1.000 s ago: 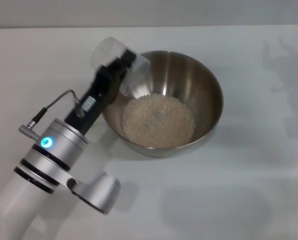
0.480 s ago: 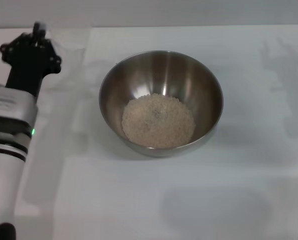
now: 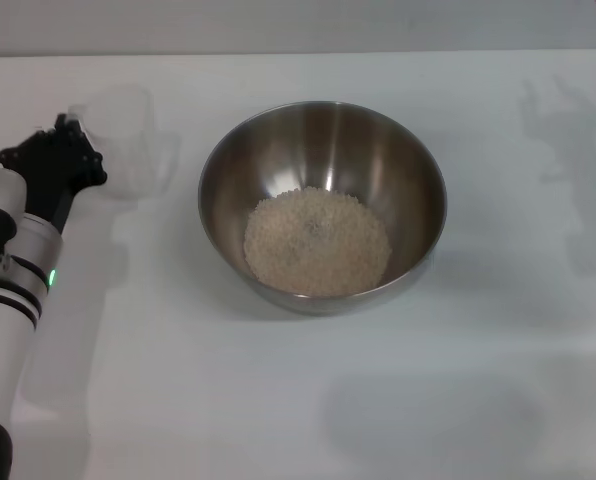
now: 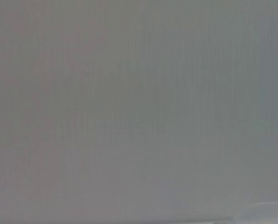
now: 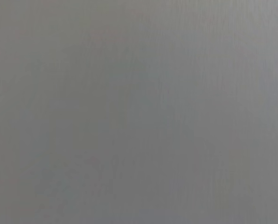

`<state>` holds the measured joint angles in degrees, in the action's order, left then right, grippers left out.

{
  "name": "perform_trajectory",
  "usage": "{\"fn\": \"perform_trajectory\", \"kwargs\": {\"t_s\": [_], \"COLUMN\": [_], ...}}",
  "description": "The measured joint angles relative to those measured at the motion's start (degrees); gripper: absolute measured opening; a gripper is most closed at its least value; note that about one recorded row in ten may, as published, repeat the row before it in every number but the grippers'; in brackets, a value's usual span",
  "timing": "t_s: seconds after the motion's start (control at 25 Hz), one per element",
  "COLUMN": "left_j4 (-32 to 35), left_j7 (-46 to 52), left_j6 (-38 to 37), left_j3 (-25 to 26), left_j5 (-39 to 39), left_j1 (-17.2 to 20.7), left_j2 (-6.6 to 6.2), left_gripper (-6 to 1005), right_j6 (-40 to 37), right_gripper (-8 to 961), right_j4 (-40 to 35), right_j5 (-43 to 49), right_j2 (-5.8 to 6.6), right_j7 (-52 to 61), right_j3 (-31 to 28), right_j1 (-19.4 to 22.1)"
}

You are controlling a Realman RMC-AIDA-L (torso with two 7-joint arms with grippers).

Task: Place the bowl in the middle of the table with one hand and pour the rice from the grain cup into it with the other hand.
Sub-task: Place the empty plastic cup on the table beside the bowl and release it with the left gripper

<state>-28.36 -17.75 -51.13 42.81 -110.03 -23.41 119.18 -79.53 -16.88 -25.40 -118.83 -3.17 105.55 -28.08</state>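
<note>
The left arm is seen at the eight o'clock edge of the head view, its white and silver forearm angled up toward ten o'clock. A green light is shown on its wrist. The black left gripper [image 3: 66, 150] is closed on the grain cup [image 3: 118, 135]. The right arm is not seen.

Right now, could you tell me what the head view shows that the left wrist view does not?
Only the head view shows the steel bowl with the rice heaped inside, the clear grain cup held apart from it on the robot's left, and the left gripper closed on that cup. The left wrist view shows a flat grey field. Neither view shows the right gripper.
</note>
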Motion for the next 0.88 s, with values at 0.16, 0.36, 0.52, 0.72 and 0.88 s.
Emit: {"fn": "perform_trajectory", "kwargs": {"t_s": [0.16,0.36,0.52,0.72,0.88], "left_j4": [1.0,1.8,2.1,1.9,0.9], "left_j7": [0.7,2.7,3.1,3.6,5.1], "left_j6": [2.9,3.4,4.7,5.6,3.9], "left_j3": [0.5,0.1,-0.1,-0.6,-0.8], "left_j5": [0.2,0.1,0.0,-0.1,-1.0], "left_j1": [-0.3,-0.3,-0.6,-0.5,2.0], "left_j2": [0.00,-0.01,-0.03,-0.14,-0.53], "left_gripper": [27,27,28,28,170], "right_j6": [0.0,0.0,0.0,0.0,0.2], "right_gripper": [373,372,373,373,373], "right_j4": [0.0,0.0,0.0,0.2,0.3], "right_j5": [0.0,0.0,0.0,0.0,0.0], "right_j2": [0.00,0.00,0.00,0.00,0.00], "right_j7": [0.0,0.0,0.0,0.0,0.0], "right_j3": [0.0,0.0,0.0,0.0,0.0], "right_j1": [-0.2,-0.4,-0.5,-0.6,-0.7]}}
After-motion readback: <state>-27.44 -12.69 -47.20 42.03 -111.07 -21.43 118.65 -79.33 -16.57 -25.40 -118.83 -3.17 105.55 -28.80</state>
